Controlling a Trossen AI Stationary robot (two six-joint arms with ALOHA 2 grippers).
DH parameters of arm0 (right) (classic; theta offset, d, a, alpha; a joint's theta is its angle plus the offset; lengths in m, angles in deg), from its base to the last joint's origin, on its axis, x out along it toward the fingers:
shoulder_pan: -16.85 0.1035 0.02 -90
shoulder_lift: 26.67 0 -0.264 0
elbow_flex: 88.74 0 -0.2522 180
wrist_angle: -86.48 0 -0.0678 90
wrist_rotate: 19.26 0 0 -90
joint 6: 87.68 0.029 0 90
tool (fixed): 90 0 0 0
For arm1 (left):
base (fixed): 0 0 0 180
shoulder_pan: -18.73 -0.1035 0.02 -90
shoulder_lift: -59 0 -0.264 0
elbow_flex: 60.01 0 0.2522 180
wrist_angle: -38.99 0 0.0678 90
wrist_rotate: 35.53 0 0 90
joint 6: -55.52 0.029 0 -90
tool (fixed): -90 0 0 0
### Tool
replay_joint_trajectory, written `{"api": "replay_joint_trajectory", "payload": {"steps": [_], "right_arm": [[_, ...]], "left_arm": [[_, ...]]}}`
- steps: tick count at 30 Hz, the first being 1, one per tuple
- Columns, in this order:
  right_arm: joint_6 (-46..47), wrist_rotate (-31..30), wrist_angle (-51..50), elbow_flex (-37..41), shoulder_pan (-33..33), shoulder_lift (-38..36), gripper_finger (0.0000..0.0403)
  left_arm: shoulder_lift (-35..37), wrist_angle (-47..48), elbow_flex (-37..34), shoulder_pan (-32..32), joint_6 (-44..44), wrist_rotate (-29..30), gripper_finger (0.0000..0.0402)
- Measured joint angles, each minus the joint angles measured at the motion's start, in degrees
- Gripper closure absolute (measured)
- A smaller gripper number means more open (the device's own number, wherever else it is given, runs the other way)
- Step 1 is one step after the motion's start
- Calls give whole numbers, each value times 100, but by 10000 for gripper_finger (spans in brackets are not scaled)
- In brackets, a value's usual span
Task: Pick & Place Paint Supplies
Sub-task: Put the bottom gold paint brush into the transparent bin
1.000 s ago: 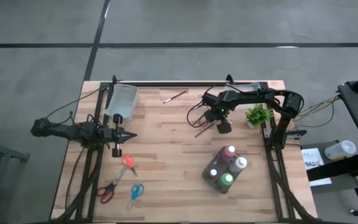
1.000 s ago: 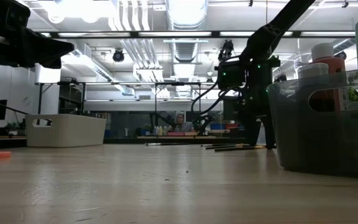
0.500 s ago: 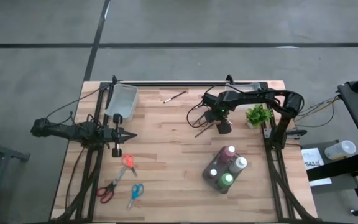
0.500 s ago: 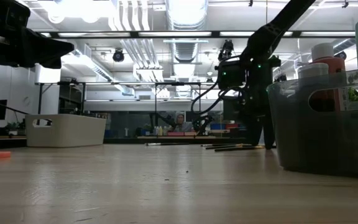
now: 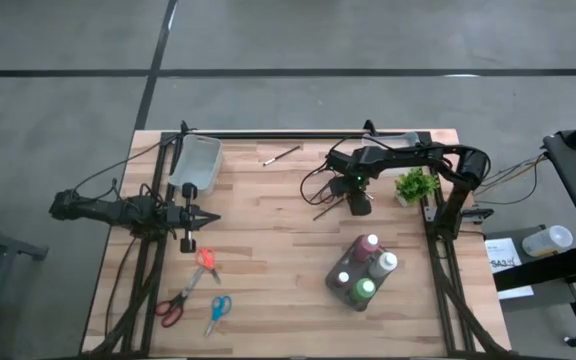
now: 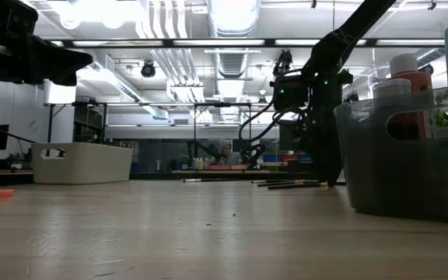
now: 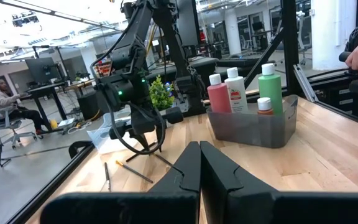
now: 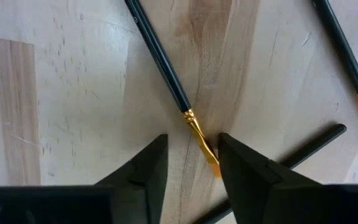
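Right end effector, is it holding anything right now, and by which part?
Nothing is held yet. The right end effector is open, its fingers straddling the gold ferrule end of a paintbrush lying on the table.

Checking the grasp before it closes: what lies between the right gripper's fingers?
In the right wrist view, the right gripper is open astride a paintbrush's gold ferrule; other paintbrushes lie nearby.

A white bin (image 5: 197, 163), potted plant (image 5: 415, 184), and three scissors (image 5: 207, 262) on the table (image 5: 268, 260).
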Motion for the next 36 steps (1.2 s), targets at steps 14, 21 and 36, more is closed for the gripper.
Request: {"api": "replay_joint_trajectory", "payload": {"steps": [14,21,36], "right_arm": [[98,-12,66,4,-2,4,384],[98,-4,71,4,-2,4,392],[98,92,74,2,-4,-9,393]], "left_arm": [[0,0,0,0,0,0,401],[0,0,0,0,0,0,401],[1,0,0,1,0,0,401]]}}
